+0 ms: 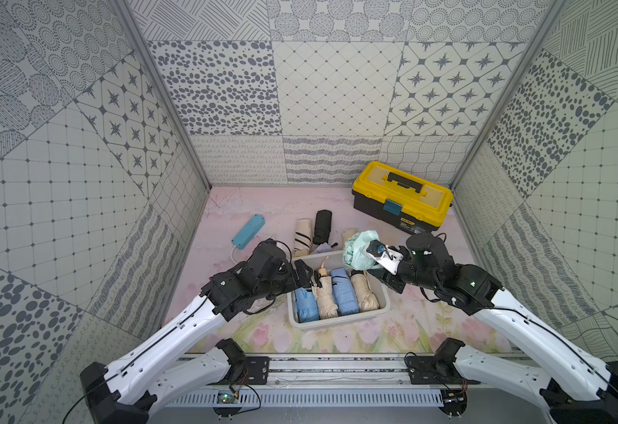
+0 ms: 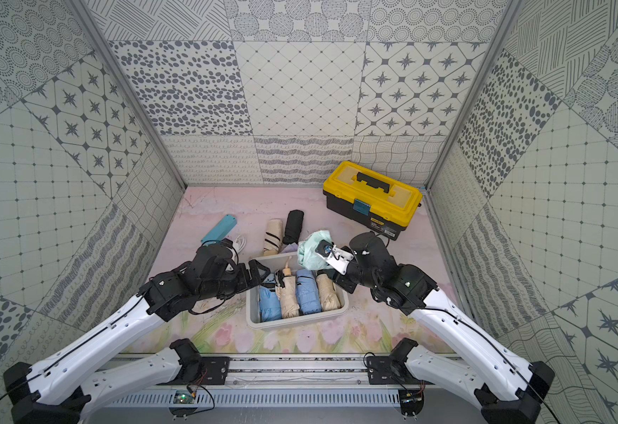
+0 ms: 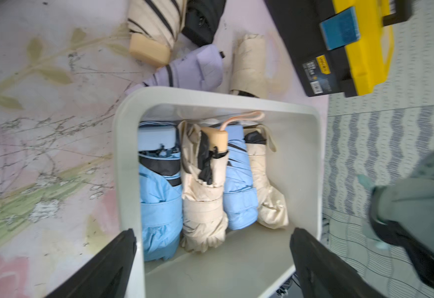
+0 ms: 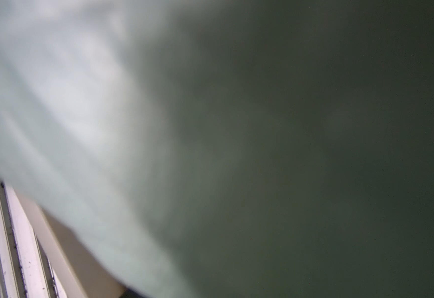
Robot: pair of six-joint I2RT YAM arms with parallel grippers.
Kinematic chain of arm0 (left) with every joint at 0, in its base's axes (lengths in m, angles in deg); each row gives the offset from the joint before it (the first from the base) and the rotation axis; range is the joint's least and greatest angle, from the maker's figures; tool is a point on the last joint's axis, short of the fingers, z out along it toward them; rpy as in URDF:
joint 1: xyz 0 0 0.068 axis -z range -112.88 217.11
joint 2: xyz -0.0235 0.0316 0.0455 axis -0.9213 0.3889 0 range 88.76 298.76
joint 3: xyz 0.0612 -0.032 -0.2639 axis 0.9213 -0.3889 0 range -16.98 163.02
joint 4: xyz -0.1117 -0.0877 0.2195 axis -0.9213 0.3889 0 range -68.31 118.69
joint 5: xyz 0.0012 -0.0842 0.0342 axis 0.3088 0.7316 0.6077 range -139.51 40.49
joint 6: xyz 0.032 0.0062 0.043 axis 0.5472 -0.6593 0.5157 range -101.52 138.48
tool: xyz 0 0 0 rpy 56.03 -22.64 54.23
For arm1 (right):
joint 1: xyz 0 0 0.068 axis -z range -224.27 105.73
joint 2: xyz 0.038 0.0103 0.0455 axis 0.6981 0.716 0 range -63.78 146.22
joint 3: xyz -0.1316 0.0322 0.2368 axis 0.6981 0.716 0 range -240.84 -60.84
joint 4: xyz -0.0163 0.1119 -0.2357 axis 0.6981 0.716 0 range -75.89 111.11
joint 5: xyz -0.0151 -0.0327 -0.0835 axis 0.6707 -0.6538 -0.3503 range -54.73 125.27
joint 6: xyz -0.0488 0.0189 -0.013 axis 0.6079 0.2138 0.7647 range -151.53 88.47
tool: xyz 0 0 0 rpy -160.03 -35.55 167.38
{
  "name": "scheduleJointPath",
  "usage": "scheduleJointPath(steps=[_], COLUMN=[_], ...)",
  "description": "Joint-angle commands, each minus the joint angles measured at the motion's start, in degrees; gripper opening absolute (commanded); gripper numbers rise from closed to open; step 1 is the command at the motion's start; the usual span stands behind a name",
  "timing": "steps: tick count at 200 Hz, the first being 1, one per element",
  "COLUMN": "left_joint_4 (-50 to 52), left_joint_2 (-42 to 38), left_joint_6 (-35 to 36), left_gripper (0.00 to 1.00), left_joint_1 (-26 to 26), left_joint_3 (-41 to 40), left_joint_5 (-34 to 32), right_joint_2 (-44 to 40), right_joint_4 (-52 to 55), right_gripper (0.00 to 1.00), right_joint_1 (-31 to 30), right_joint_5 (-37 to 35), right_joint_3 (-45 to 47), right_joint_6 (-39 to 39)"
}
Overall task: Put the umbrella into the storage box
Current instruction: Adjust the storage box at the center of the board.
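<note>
Scuffed pink floral mat [image 1: 336, 343] nearest. White storage box [image 1: 340, 320] sits under both pincers, four folded umbrellas [image 1: 344, 297] inside. Left gripper [image 3: 213, 233] gapes wide, empty. Right gripper [image 1: 362, 266] is clamped on the mint-green umbrella [image 1: 354, 251], held above the box's far corner. Beyond the pincers: yellow-lidded toolbox [image 1: 402, 194], patterned tile walls [image 1: 336, 91].

Storage box [image 3: 127, 160]: plastic w/ smooth matt walls. Blue umbrella [image 3: 159, 206]: creased cloth. Toolbox lid [image 1: 425, 202]: glossy plastic.
</note>
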Motion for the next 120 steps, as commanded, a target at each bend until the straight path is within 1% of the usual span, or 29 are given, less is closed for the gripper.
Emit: scheduleJointPath(steps=[1, 28, 43, 72, 102, 120], left_joint_4=[-13.88, -24.21, -30.62, -36.57, -44.61, -45.79], left_joint_2=[-3.64, -4.82, -4.51, -3.38, -2.96, -1.82], left_joint_6=[-9.74, -20.5, -23.82, -25.0, -27.96, -28.61], left_gripper=[0.99, 0.99, 0.99, 0.99, 0.99, 0.99], left_joint_1=[-2.89, -6.57, -7.12, -7.22, -7.38, -7.36], left_joint_3=[0.02, -3.43, -5.34, -6.93, -9.47, -9.36], left_joint_5=[12.39, 22.17, 26.39, 32.48, 36.39, 39.64], right_joint_2=[0.4, 0.42, 1.48, 3.86, 5.64, 6.14], right_joint_4=[-7.0, -12.47, -13.5, -14.44, -15.25, -15.98], right_gripper=[0.25, 0.24, 0.23, 0.23, 0.22, 0.22], right_joint_1=[-2.32, -4.43, -5.57, -7.98, -9.42, -9.71], right_joint_5=[2.26, 6.67, 8.48, 10.26, 10.42, 10.67], right_joint_3=[-2.84, -1.84, -2.14, -2.55, -3.27, -3.48], right_joint_6=[12.77, 20.06, 22.4, 25.86, 26.97, 27.09])
